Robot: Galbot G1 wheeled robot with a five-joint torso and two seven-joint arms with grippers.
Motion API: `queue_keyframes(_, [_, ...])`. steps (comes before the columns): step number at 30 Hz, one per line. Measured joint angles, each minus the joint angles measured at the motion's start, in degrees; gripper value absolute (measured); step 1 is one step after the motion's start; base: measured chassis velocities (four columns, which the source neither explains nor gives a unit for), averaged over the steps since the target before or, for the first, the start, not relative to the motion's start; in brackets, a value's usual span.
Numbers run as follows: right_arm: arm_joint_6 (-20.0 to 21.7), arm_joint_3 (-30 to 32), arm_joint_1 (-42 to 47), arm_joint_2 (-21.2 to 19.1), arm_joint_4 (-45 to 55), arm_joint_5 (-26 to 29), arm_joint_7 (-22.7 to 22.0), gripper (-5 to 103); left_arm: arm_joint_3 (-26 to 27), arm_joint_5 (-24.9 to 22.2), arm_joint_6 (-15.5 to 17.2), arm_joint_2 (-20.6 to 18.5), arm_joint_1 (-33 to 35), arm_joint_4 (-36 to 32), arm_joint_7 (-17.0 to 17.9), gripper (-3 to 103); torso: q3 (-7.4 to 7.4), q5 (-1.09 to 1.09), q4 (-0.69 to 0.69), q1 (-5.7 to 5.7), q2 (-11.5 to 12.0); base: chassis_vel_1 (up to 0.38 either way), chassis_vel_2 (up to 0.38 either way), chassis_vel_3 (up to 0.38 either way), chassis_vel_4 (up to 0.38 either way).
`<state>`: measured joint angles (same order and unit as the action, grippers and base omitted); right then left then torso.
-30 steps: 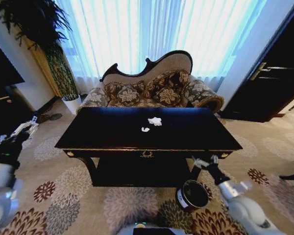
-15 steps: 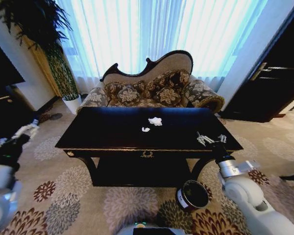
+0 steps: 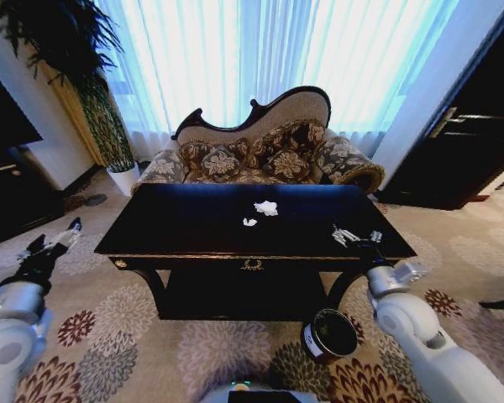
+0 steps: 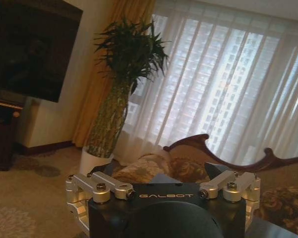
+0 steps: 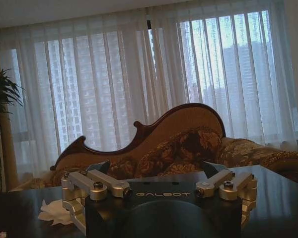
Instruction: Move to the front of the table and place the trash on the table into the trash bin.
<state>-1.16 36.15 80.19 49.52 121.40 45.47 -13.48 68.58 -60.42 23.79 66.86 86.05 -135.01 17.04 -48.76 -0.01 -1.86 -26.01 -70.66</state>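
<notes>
Dark glossy table: two white paper wads near centre, just apart.

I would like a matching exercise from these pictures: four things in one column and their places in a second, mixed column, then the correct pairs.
Things:
1. trash bin
2. paper wads
3. right gripper
4. left gripper

Places:
A. over the table's right front part
B. on the carpet, before the table's right front leg
C. near the tabletop's middle
D. beside the table's left end, above the carpet

Pairs: 1-B, 2-C, 3-A, 4-D
</notes>
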Motion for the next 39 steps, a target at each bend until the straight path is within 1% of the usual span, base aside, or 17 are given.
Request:
queue_keyframes(7, [0.3, -3.2, -5.3, -3.4, -4.0, 1.1, -0.8, 100, -1.0, 0.8, 0.0, -0.4, -0.9, -1.2, 0.0, 100, 0.00, 0.01, -0.01, 0.00, 0.0, 0.000, 0.000, 0.000, 0.000])
queue_keyframes(11, [2.0, -8.9, -13.9, -6.5, -6.7, 4.2, -2.5, 100, -0.9, 0.8, -0.1, 0.0, -0.2, -3.0, 0.1, 100, 0.00, 0.01, 0.00, 0.00, 0.0, 0.000, 0.000, 0.000, 0.000])
queue_keyframes(12, [2.0, -8.9, -13.9, -6.5, -6.7, 4.2, -2.5, 100, -0.9, 0.8, -0.1, 0.0, -0.2, -3.0, 0.1, 100, 0.00, 0.01, 0.00, 0.00, 0.0, 0.000, 0.000, 0.000, 0.000])
queue_keyframes(14, [2.3, -11.5, -17.9, -8.6, -8.7, 4.6, -1.5, 100, -2.9, 0.5, -0.2, -0.2, -1.1, -4.1, 0.2, 100, 0.00, 0.00, 0.05, 0.00, 0.0, 0.000, 0.000, 0.000, 0.000])
queue_keyframes(17, [1.8, -12.6, -19.5, -10.3, -9.9, 4.6, -0.9, 100, -5.1, 0.5, -0.1, -0.6, -1.7, -4.5, 0.2, 100, 0.00, 0.00, -0.02, 0.00, 0.0, 0.000, 0.000, 0.000, 0.000])
queue_keyframes(18, [1.9, -14.1, -21.3, -11.4, -10.9, 4.9, -0.7, 100, -5.8, 0.6, -0.1, -0.7, -1.6, -5.0, 0.2, 100, 0.00, -0.02, -0.09, 0.00, 0.0, 0.000, 0.000, 0.000, 0.000])
queue_keyframes(20, [2.4, -16.3, -23.6, -12.2, -11.9, 5.3, -0.7, 100, -5.9, 0.7, -0.1, -0.8, -1.2, -5.5, 0.3, 100, 0.00, 0.00, -0.07, 0.00, 0.0, 0.000, 0.000, 0.000, 0.000])
queue_keyframes(21, [2.9, -19.5, -27.1, -13.1, -13.5, 5.9, -0.8, 100, -5.9, 0.7, -0.1, -0.8, -0.8, -5.9, 0.3, 100, 0.00, 0.04, -0.02, 0.00, 0.0, 0.000, 0.000, 0.000, 0.000])
queue_keyframes(23, [3.4, -27.0, -36.0, -13.5, -16.7, 6.4, -0.9, 100, -5.3, 0.9, -0.3, -0.7, -0.5, -6.0, 0.4, 100, 0.00, 0.01, 0.00, 0.00, 0.0, 0.000, 0.000, 0.000, 0.000])
queue_keyframes(25, [3.5, -28.9, -38.2, -13.4, -17.4, 6.5, -0.9, 100, -5.2, 0.9, -0.3, -0.6, -0.5, -5.9, 0.4, 100, 0.00, -0.01, 0.01, 0.00, 0.0, 0.000, 0.000, 0.000, 0.000])
queue_keyframes(28, [3.2, -42.3, -50.5, -10.1, -24.7, 5.2, -0.9, 100, -5.7, 2.0, -0.4, -0.4, -0.3, -5.3, 0.7, 100, 0.00, -0.03, 0.01, -0.01, 0.0, 0.000, 0.000, 0.000, 0.000])
queue_keyframes(30, [3.1, -44.6, -52.3, -9.2, -25.9, 4.8, -0.9, 100, -6.0, 2.3, -0.4, -0.2, -0.2, -5.3, 0.7, 100, 0.00, -0.02, 0.02, -0.01, 0.0, 0.000, 0.000, 0.000, 0.000])
queue_keyframes(31, [3.2, -49.0, -56.2, -6.9, -28.3, 4.3, -0.9, 100, -6.7, 2.7, -0.4, 0.5, -0.2, -5.3, 0.8, 100, -0.01, 0.02, 0.01, -0.01, 0.0, 0.000, 0.000, 0.000, 0.000])
queue_keyframes(33, [3.9, -54.1, -61.5, -3.6, -30.7, 3.6, -1.2, 100, -7.7, 3.1, -0.3, 1.2, -0.3, -5.6, 0.9, 100, 0.00, -0.02, 0.01, -0.01, 0.0, 0.000, 0.000, 0.000, 0.000])
queue_keyframes(34, [3.9, -54.1, -61.5, -3.6, -30.7, 3.6, -1.2, 100, -7.7, 3.1, -0.3, 1.2, -0.3, -5.6, 0.9, 100, 0.00, -0.02, 0.01, -0.01, 0.0, 0.000, 0.000, 0.000, 0.000])
queue_keyframes(37, [5.7, -59.5, -67.5, 0.1, -33.2, 2.2, -2.1, 100, -7.1, 3.1, -0.2, 1.0, -0.4, -5.7, 1.0, 100, 0.00, -0.04, 0.03, -0.01, 0.0, 0.000, 0.000, 0.000, 0.000])
queue_keyframes(39, [6.3, -60.8, -68.7, 0.6, -33.7, 2.1, -2.4, 100, -6.3, 2.7, -0.2, 0.7, -0.5, -5.6, 1.0, 100, 0.00, -0.04, 0.03, -0.01, 0.0, 0.000, 0.000, 0.000, 0.000])
